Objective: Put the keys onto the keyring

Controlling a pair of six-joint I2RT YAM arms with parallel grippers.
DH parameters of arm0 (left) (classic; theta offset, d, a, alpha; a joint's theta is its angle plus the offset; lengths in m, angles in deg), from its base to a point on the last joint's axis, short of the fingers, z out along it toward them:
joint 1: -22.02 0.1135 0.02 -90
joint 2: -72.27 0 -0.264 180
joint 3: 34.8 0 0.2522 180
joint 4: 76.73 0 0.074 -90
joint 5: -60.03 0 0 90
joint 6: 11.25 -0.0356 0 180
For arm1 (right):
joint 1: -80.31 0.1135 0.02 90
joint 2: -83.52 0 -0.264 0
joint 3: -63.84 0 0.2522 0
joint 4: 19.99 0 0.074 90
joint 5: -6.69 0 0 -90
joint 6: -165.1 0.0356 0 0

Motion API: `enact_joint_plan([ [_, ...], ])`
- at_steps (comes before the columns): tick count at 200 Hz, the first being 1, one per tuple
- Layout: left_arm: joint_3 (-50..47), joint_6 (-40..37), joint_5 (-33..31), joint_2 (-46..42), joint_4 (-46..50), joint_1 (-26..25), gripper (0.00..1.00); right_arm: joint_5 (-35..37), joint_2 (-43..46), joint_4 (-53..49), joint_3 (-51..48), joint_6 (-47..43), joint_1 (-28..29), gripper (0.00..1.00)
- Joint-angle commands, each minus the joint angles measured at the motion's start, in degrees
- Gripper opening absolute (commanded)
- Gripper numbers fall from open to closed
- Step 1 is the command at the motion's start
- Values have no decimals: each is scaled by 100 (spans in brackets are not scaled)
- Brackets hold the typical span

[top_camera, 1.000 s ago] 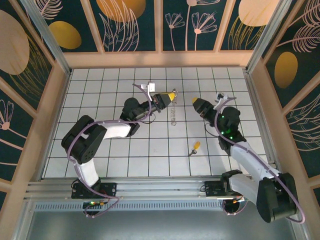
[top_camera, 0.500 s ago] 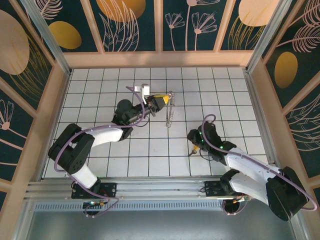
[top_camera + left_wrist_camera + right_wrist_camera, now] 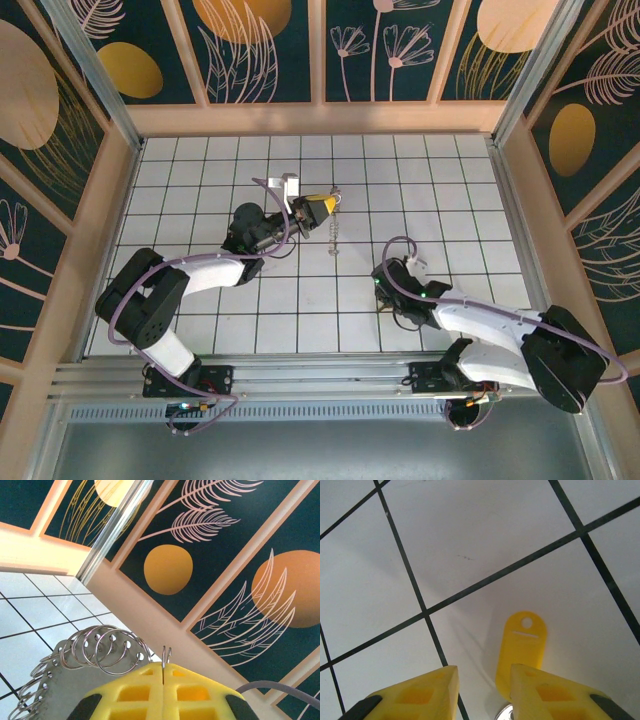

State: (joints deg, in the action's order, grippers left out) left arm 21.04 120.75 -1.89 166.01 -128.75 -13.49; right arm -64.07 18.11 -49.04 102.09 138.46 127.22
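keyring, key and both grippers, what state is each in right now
keyring: pinched in the left gripper, no key on it
key: lying flat on the tiles, not gripped
left gripper: shut on the keyring
right gripper: jaws apart, low over the key

The keyring (image 3: 102, 647) is thin polished metal wire, bright and glossy. The key (image 3: 522, 645) has a smooth, matt yellow plastic head with a bit of shiny metal below it. The left gripper (image 3: 163, 672) and right gripper (image 3: 482, 675) have matt yellow plastic fingers with moulded hollows. The floor tiles (image 3: 485, 535) are smooth, white and faintly glossy. The wall frame (image 3: 200, 650) looks like pale matt wood.
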Motion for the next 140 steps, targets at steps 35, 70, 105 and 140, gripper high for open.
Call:
enact_joint_plan([
  [35, -78, -78, 133, -198, -420, 35, 0, 391, -166, -367, 142, 213, 55, 28],
  [70, -78, -69, 134, -172, -456, 44, 0, 295, -214, -184, 93, 173, 62, 26],
  [105, -94, -32, 141, -146, -528, 39, 0, 231, -212, -145, 49, 190, 96, 25],
  [140, -95, 30, 170, -110, -619, 42, 0, 203, -192, -159, 12, 230, 142, 25],
])
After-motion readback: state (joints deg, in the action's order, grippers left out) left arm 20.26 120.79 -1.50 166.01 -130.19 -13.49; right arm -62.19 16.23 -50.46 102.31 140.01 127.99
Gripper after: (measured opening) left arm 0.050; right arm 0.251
